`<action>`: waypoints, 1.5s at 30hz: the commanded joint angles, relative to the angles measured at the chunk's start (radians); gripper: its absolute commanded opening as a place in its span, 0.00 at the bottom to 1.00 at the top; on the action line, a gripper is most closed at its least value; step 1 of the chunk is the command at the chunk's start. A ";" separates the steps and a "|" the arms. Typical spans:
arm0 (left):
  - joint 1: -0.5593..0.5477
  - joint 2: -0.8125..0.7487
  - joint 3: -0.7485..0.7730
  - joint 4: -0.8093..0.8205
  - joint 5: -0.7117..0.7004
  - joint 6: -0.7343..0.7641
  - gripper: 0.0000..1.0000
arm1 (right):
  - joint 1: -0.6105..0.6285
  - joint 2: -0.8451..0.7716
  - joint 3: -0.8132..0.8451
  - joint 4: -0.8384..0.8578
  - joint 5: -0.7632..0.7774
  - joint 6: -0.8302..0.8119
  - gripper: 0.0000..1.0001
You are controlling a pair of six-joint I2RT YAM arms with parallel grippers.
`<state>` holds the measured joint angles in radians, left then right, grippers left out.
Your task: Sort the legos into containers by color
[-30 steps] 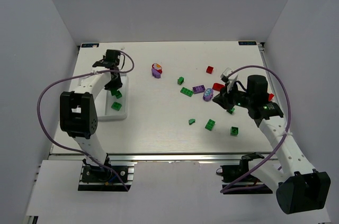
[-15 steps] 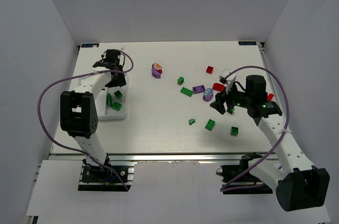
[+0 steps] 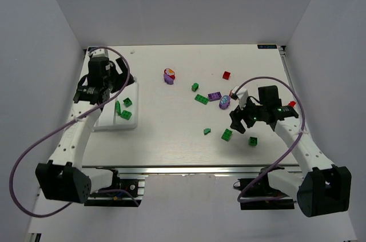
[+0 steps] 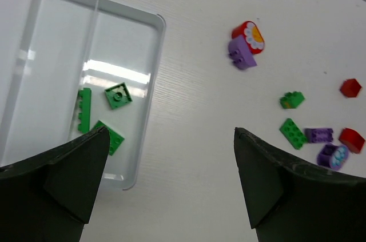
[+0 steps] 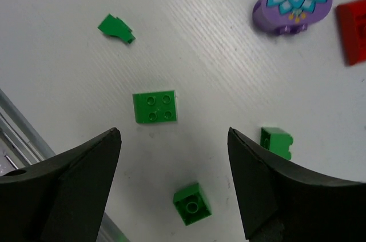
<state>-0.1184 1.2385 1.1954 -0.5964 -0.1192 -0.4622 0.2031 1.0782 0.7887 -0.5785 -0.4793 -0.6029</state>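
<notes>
Left wrist view alone resolves the tray point(image 4: 162, 23) dividers, with three green legos point(image 4: 118, 94) in its right compartment. Right wrist view alone resolves a green brick point(image 5: 154, 107) with four studs. Spread apart, empty: left fingers point(image 4: 86, 156), right fingers point(image 5: 86, 167).

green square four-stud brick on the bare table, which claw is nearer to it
Right. The right claw hangs open almost directly over the green brick. The left claw is far across the table, beside the white tray.

Bright, even overhead light casts soft, faint shadows, with white glare streaks across the tray point(image 4: 131, 36).
</notes>
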 commanded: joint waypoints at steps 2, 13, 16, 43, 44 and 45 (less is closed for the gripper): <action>0.006 -0.089 -0.062 0.030 0.151 -0.065 0.98 | 0.041 0.083 0.027 -0.030 0.113 0.234 0.80; 0.006 -0.244 -0.168 0.029 0.153 -0.174 0.98 | 0.074 0.294 0.083 -0.023 0.093 0.722 0.72; 0.006 -0.273 -0.166 -0.003 0.144 -0.187 0.98 | 0.078 0.351 0.095 -0.011 0.111 0.776 0.73; 0.006 -0.433 -0.180 -0.178 0.043 -0.217 0.98 | 0.159 0.532 0.096 0.031 0.447 1.057 0.61; 0.006 -0.441 -0.180 -0.183 0.039 -0.220 0.98 | 0.159 0.520 0.095 0.020 0.474 1.049 0.60; 0.006 -0.444 -0.178 -0.184 0.035 -0.220 0.98 | 0.159 0.513 0.083 0.000 0.476 1.046 0.60</action>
<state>-0.1188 0.8204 1.0088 -0.7578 -0.0544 -0.6727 0.3550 1.5867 0.8810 -0.5289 -0.1020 0.4416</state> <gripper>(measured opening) 0.982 0.602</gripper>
